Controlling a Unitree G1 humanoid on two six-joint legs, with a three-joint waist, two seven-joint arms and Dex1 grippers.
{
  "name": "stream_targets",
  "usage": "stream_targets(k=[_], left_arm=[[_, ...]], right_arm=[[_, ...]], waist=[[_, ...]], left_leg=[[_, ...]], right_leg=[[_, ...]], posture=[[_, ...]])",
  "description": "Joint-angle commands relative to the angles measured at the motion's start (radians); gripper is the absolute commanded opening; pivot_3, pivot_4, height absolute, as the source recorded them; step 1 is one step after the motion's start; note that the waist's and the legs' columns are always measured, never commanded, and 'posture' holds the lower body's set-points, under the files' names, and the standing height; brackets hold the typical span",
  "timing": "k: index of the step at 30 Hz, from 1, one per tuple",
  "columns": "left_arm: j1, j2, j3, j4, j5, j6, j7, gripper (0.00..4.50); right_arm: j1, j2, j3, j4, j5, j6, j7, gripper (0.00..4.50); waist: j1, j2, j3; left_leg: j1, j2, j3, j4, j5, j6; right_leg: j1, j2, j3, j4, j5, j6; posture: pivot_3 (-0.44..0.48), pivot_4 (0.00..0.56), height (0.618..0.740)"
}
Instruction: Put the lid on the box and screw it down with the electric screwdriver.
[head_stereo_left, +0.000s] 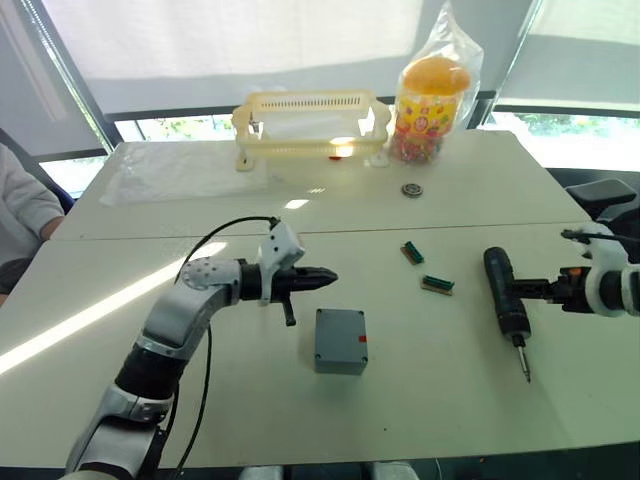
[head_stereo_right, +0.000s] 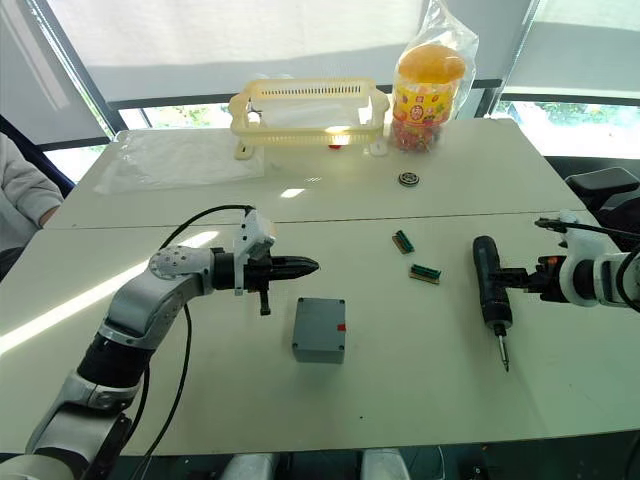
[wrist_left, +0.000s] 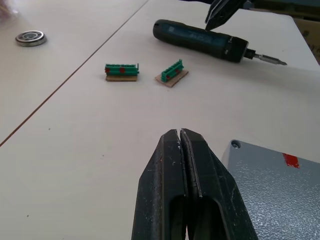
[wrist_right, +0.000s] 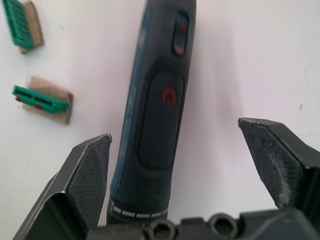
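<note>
Lid and box (head_stereo_left: 340, 340) already look joined: the grey enclosure sits closed near the middle of the table's near half, flat top on, a screw hole visible at its corner. Whether any screw is driven cannot be told. The left gripper (head_stereo_left: 322, 276) hovers just beside the box with fingers pressed together, holding nothing. Toward the table's right edge the screwdriver (head_stereo_left: 507, 304) lies flat, between the wide-open fingers of the right gripper (wrist_right: 182, 165), not yet grasped. Screwing appears to remain.
</note>
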Motion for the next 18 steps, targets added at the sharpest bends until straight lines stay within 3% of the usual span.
stream_targets(k=[1, 4, 9, 14, 18], left_arm=[[0.041, 0.043, 0.088, -0.046, -0.044, 0.047, 0.027, 0.00], [0.114, 0.091, 0.148, -0.090, -0.078, 0.103, 0.052, 0.00], [0.339, 0.172, 0.255, -0.278, -0.174, 0.233, 0.089, 0.00], [0.486, 0.195, 0.328, -0.378, -0.229, 0.289, 0.144, 0.00], [0.616, 0.174, 0.346, -0.432, -0.249, 0.294, 0.192, 0.00]], right_arm=[[0.025, 0.023, -0.167, -0.149, 0.026, -0.088, 0.055, 4.47], [0.120, 0.057, -0.302, -0.344, 0.110, -0.049, 0.089, 4.47], [0.454, 0.188, -0.498, -0.798, 0.259, 0.011, 0.073, 4.47], [0.750, 0.389, -0.518, -1.011, 0.239, -0.068, -0.003, 4.47], [0.852, 0.544, -0.477, -1.030, 0.186, -0.179, -0.070, 4.47]], waist=[[-0.003, 0.000, 0.000], [-0.001, 0.000, 0.000], [0.007, -0.002, -0.001], [0.024, -0.002, -0.001], [0.024, -0.006, -0.005]], left_leg=[[0.000, 0.000, 0.000, 0.000, 0.000, 0.000], [0.000, 0.000, -0.001, -0.001, 0.000, 0.000], [0.000, 0.001, -0.003, -0.001, 0.000, 0.001], [0.003, 0.000, -0.002, 0.002, 0.000, 0.000], [0.005, 0.002, -0.001, 0.003, 0.001, -0.002]], right_leg=[[0.000, 0.000, 0.000, 0.000, 0.000, 0.000], [-0.001, 0.000, 0.000, 0.002, 0.000, 0.000], [0.000, 0.000, -0.002, 0.002, 0.000, 0.000], [0.006, -0.002, -0.001, -0.001, -0.001, -0.002], [0.009, -0.003, 0.000, -0.002, -0.001, -0.007]], posture=[[0.000, 0.150, 0.740], [0.000, 0.150, 0.740], [0.000, 0.150, 0.740], [0.000, 0.150, 0.740], [0.000, 0.150, 0.740]])
